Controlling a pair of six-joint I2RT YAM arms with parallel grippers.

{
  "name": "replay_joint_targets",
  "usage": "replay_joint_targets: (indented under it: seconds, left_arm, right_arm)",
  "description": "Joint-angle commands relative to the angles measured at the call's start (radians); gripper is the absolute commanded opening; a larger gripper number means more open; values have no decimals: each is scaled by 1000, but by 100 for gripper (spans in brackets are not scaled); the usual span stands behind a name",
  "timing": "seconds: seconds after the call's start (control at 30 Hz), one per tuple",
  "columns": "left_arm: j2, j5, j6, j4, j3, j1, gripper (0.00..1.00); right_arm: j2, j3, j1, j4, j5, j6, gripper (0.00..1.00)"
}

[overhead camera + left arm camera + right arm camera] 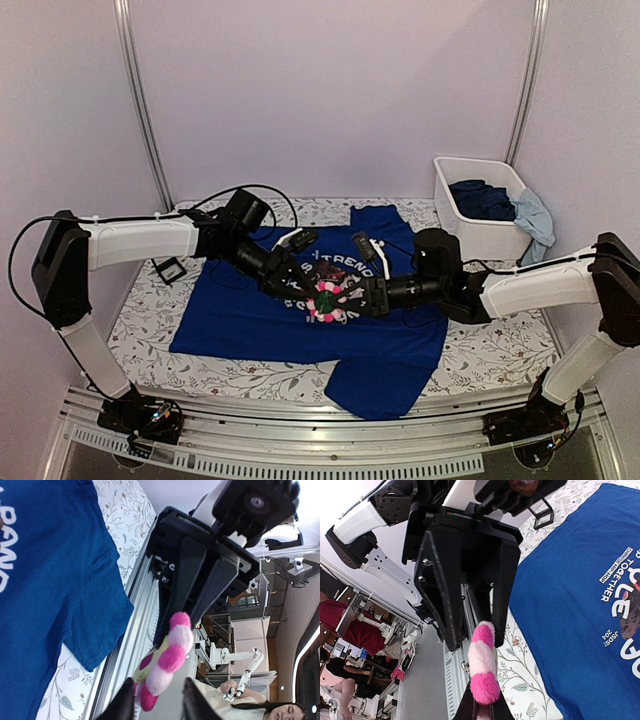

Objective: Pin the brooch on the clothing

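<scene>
Brooch [482,662] position: clamped in the right end effector [481,705], whose fingers stand narrow and pinch one pale-pink petal at the flower's edge. In my right wrist view the flower shows edge-on, with pink and pale petals stacked straight ahead of the fingertips.

Left end effector [156,690]: partly open, one finger on each side of the same brooch, facing the right end effector head-on. I see the yellow-green centre and the petals in the gap between its fingers [120,707]. I cannot tell whether either finger touches a petal.

T-shirt [235,320]: spread flat on the counter [140,335] directly beneath both end effectors, printed side up. Its white lettering [335,260] lies just past the point where they meet. One lower corner hangs over the near counter edge, below the right end effector. From the overhead view I cannot tell whether the brooch touches the fabric.

Other items: a small dark square tray [170,270] sits on the counter, well apart from the left end effector, out beside that arm. A white bin [480,238] holding bunched clothes [490,200] stands well beyond the right end effector, at the far corner.
</scene>
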Motion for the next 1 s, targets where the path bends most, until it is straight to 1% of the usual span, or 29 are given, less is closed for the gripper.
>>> replay_joint_targets:
  seconds: [0.0,0.07,0.2,0.23,0.27,0.33,0.4,0.43,0.5,0.53,0.63,0.67,0.7,0.77,0.83,0.97]
  left_arm:
    - [-24,-46,75,-40,19,14,49]
    - [-38,-123,185,-174,68,37,54]
    - [-81,-298,461,-451,184,97,55]
    - [-84,-327,549,-551,233,109,56]
    - [-87,-374,672,-651,281,116,56]
    - [-98,-467,850,-816,365,118,56]
    - [-126,-536,957,-893,393,111,57]
    - [-145,-571,990,-898,391,99,58]
    - [-177,-656,1070,-862,391,39,59]
    - [-191,-719,1103,-817,387,-24,59]
    - [-245,-870,1171,-562,330,-166,55]
    - [-264,-896,1193,-431,289,-203,53]
    - [-282,-909,1216,-346,258,-240,51]
    - [-302,-933,1262,-206,191,-302,50]
    - [-308,-960,1299,-96,128,-345,50]
    - [-267,-995,1315,40,59,-389,49]
  right_arm:
    - [-19,35,-22,-68,-5,16,0]
    - [-26,32,-42,-90,-17,44,0]
    - [-63,24,-65,-134,-36,79,0]
    - [-74,26,-68,-149,-43,74,0]
    - [-79,26,-73,-159,-54,70,0]
    - [-90,23,-90,-169,-83,71,0]
    - [-96,10,-121,-158,-136,115,0]
    - [-98,-1,-138,-137,-157,140,0]
    - [-107,-24,-163,-97,-172,208,0]
    - [-115,-28,-173,-91,-173,233,0]
    - [-131,-37,-189,-88,-163,273,0]
    - [-133,-40,-191,-84,-160,279,0]
    - [-133,-42,-195,-74,-164,284,0]
    - [-130,-49,-200,-49,-172,296,0]
    - [-124,-58,-203,-19,-175,316,0]
    - [-98,-60,-209,13,-197,337,0]
